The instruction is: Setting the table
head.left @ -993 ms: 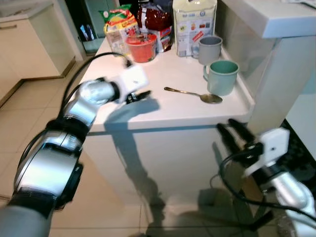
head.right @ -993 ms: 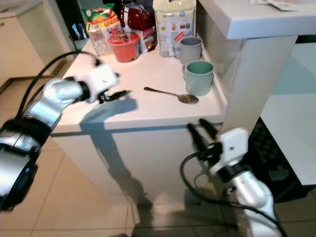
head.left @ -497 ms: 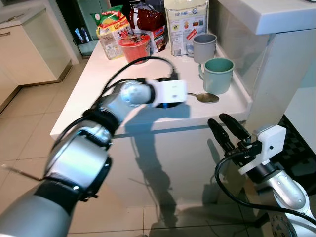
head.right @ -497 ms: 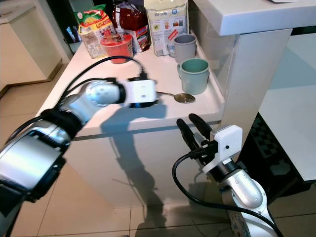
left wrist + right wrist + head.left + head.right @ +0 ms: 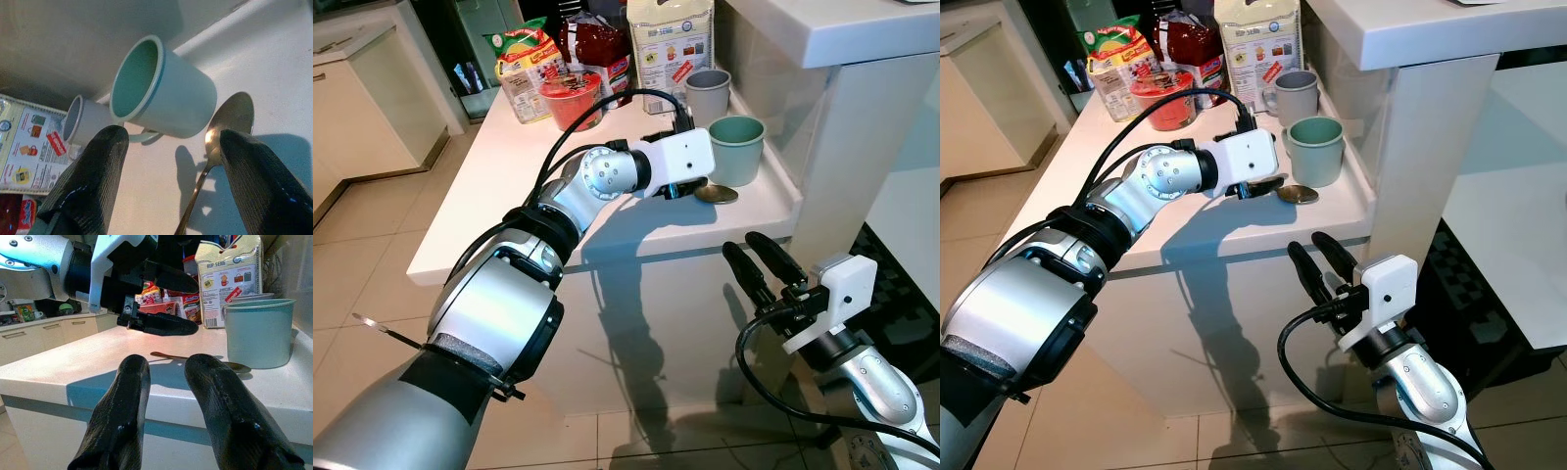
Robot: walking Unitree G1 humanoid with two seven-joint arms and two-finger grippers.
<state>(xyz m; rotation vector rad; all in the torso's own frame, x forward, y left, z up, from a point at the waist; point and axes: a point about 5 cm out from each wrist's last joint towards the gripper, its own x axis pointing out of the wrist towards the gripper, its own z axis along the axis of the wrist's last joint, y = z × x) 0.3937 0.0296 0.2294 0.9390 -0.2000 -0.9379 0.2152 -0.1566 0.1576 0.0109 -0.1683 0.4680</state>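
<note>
In the left eye view, you are looking down at the white counter point(image 5: 509, 186), and the table-setting is barely started as far as this shows: the spoon point(image 5: 717, 195) is lying loose on the counter just in front of the green mug point(image 5: 736, 149), the grey mug point(image 5: 708, 92) is standing behind the green mug, and the red bowl point(image 5: 571, 98) and food packets point(image 5: 672, 44) are crowding the far end beyond them. Nothing is being carried yet. Your left gripper point(image 5: 690, 183) is hovering low over the spoon's handle, beside the green mug.

In the right eye view, the right gripper point(image 5: 1317, 259) is waiting below the counter edge, under the green mug point(image 5: 1316, 149), its fingers apart and empty.

In the left wrist view, the left gripper's fingers point(image 5: 93, 178) are standing wide apart with the spoon point(image 5: 222, 129) lying between them, its bowl pointing toward the green mug point(image 5: 161, 95) and almost touching it. The fingers are not touching the spoon yet; you are probably about to drop and close on the handle.

In the right wrist view, the right gripper's fingers point(image 5: 120, 416) are spread, looking across the counter edge at the spoon point(image 5: 195, 360) in front of the green mug point(image 5: 259, 333), with the left gripper point(image 5: 168, 303) poised above the handle.
</note>
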